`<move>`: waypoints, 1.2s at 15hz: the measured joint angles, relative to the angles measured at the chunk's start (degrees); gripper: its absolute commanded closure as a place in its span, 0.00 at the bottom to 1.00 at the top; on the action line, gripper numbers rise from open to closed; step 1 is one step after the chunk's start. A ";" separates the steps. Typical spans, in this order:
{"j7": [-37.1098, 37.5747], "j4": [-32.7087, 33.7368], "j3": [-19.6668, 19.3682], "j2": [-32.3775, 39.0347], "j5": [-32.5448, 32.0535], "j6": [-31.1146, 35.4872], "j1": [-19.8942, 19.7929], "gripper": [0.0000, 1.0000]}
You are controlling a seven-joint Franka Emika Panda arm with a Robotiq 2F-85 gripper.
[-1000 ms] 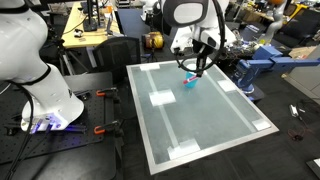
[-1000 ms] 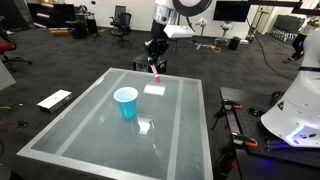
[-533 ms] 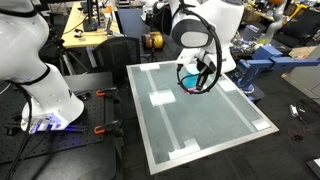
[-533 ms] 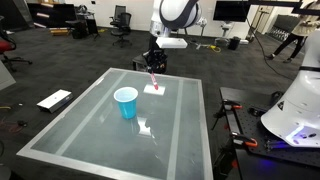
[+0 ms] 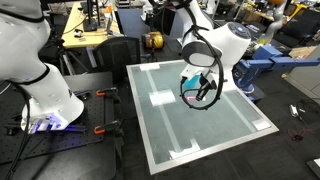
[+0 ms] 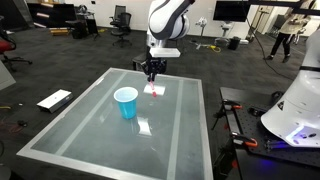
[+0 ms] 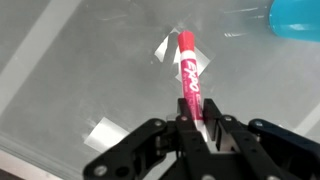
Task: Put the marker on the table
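Note:
My gripper (image 7: 194,125) is shut on the upper end of the reddish-pink marker (image 7: 189,75), which sticks out ahead of the jaws over the table (image 7: 60,70). In an exterior view the gripper (image 6: 152,71) hangs low over the far part of the table (image 6: 100,135), with the marker (image 6: 155,88) pointing down at a white tape patch. I cannot tell whether its tip touches the top. The cyan cup (image 6: 126,102) stands upright nearer the middle. In the other exterior view the gripper (image 5: 198,92) partly hides the cup (image 5: 189,81).
White tape patches (image 7: 105,133) lie on the table top. A second white robot base (image 5: 35,70) stands beside the table, with cluttered workbenches (image 5: 95,30) behind it. A white robot base (image 6: 295,110) and a flat white board (image 6: 55,99) flank the table.
The arm has come down over the table, carrying the marker lower towards the top near the cup. The cup has not moved.

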 measured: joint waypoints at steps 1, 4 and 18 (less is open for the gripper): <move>0.00 0.88 0.00 1.05 0.61 -0.59 -0.22 0.95; 0.00 3.26 0.10 3.79 2.13 -2.37 -0.99 0.54; 0.00 7.79 0.34 4.95 2.92 -4.13 -1.07 0.00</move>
